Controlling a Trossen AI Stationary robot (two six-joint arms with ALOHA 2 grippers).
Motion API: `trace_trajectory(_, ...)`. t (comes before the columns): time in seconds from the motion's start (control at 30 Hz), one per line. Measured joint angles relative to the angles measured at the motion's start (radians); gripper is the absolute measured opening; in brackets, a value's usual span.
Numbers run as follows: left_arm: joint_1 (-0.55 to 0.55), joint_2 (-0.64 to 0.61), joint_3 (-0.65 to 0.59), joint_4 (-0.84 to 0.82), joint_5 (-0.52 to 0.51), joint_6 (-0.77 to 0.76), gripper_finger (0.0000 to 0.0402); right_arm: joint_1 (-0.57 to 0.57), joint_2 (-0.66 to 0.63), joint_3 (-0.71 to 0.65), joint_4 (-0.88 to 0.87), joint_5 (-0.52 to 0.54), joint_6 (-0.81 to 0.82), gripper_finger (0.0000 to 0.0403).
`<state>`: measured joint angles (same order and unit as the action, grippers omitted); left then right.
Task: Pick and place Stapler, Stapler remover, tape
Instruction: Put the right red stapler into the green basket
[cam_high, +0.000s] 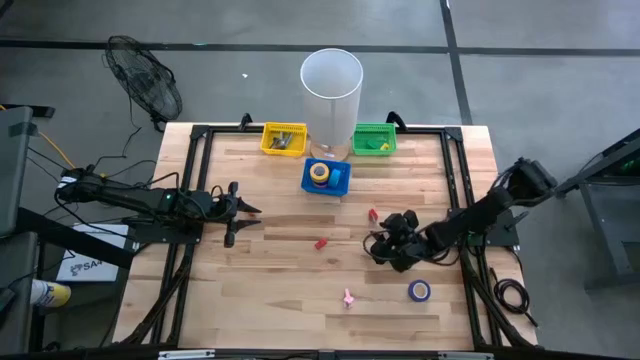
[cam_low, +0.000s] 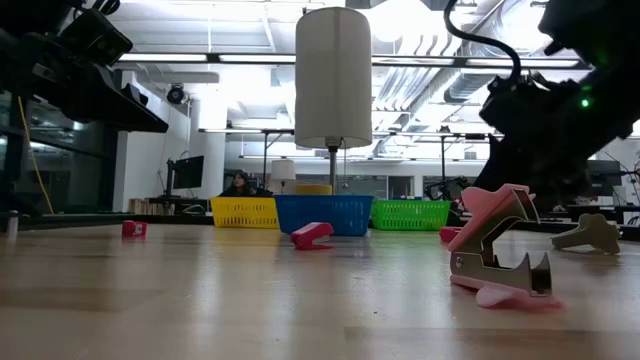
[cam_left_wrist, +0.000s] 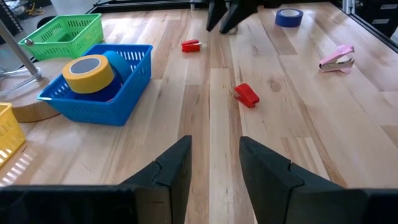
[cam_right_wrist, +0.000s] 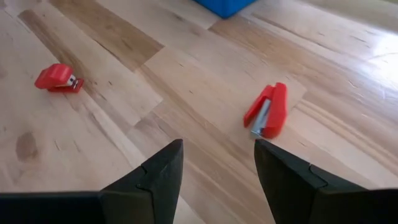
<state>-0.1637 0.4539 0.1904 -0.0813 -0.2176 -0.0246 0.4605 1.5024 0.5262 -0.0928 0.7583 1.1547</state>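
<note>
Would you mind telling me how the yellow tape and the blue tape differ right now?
The yellow tape lies inside the blue basket, while the blue tape lies loose on the table. The yellow one sits at the far edge among the baskets; the blue one lies near the front, close to the right gripper. Both lie flat, and neither is held.

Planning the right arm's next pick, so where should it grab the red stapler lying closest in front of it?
Grip the red stapler across its narrow width, near mid-body, coming straight down from above. It lies flat on the table with bare wood on both long sides, and the right tool is already open, so its fingers can straddle it.
</note>
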Motion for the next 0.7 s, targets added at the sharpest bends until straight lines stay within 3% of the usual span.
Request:
trace_trajectory(0.13, 0.000, 0.000, 0.000, -0.001, 0.000, 0.000, 0.0131, 0.013, 0.084, 0.000, 0.090, 0.058, 0.001, 0.0190)
trace_trajectory(0.4, 0.000, 0.000, 0.000, -0.005, 0.000, 0.000, 0.0131, 0.013, 0.211, 0.005, 0.136, 0.077, 0.054, 0.0190)
trace_trajectory(0.7, 0.000, 0.000, 0.000, -0.005, 0.000, 0.000, 0.0131, 0.012, 0.244, 0.007, 0.130, 0.114, 0.074, 0.0173)
